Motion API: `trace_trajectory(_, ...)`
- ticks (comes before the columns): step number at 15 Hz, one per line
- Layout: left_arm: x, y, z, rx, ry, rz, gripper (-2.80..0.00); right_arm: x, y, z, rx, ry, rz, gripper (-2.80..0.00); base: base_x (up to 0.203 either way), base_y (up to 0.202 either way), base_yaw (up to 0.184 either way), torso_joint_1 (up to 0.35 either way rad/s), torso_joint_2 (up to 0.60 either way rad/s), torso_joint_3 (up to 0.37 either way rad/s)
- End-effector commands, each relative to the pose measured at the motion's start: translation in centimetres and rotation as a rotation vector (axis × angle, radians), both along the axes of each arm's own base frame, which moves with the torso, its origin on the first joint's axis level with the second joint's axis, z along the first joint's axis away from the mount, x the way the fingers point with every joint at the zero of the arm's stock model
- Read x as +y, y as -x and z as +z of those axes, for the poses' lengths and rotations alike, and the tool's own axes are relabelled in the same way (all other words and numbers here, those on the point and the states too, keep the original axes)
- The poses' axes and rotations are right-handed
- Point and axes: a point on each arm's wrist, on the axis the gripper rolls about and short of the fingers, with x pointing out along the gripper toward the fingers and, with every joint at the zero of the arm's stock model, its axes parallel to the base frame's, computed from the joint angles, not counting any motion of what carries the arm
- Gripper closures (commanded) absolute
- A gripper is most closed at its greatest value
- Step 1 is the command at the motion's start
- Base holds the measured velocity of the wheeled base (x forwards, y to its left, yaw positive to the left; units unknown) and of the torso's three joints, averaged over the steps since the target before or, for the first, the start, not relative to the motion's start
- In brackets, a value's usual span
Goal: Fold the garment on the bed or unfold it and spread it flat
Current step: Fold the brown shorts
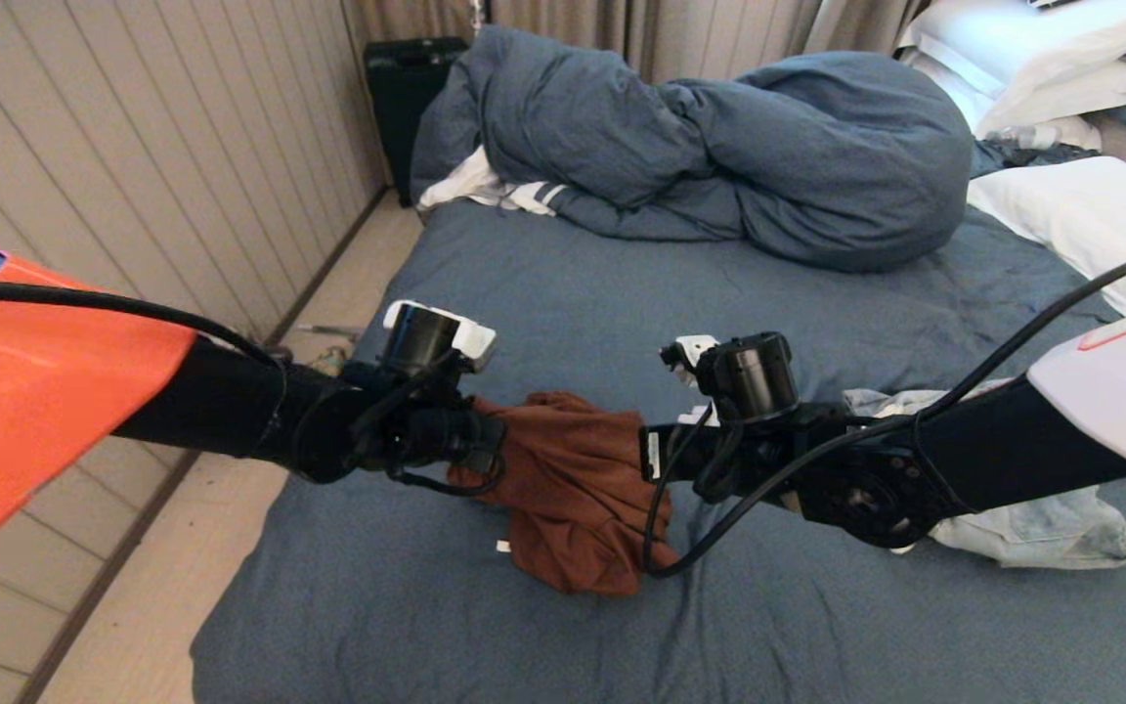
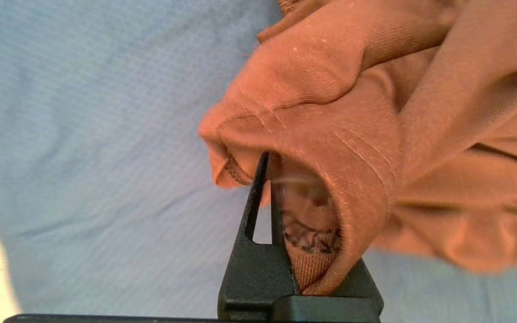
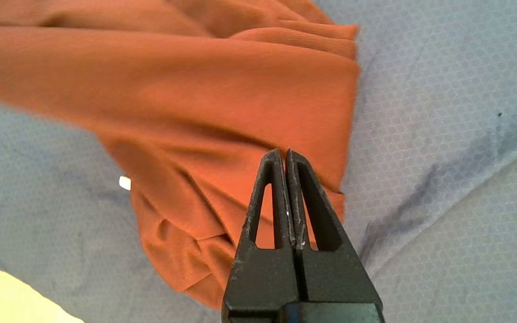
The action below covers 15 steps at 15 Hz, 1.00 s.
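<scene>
A rust-brown garment (image 1: 573, 489) hangs bunched between my two grippers, just above the slate-blue bed (image 1: 543, 293). My left gripper (image 1: 490, 438) is shut on its left end. In the left wrist view, a hemmed fold of the garment (image 2: 352, 112) is wrapped over the left gripper (image 2: 285, 188) and hides one finger. My right gripper (image 1: 649, 450) is at the garment's right edge. In the right wrist view, the right gripper (image 3: 285, 152) is shut, and a crease of the garment (image 3: 195, 89) runs into its tips. The cloth's lower part sags toward the sheet.
A bunched blue duvet (image 1: 719, 147) fills the far side, with white pillows (image 1: 1081, 215) at the right. A pale crumpled garment (image 1: 1032, 528) lies under my right arm. A striped white cloth (image 1: 504, 191) pokes from the duvet. Floor (image 1: 358, 284) and a panelled wall run along the left.
</scene>
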Motion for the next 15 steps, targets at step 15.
trace_trajectory(15,-0.1,3.6,1.9,0.16,-0.235,-0.317,0.0,1.7,0.8,-1.4,0.042,0.009,0.059,0.0,0.0,0.0,0.0,0.0,0.0,0.0)
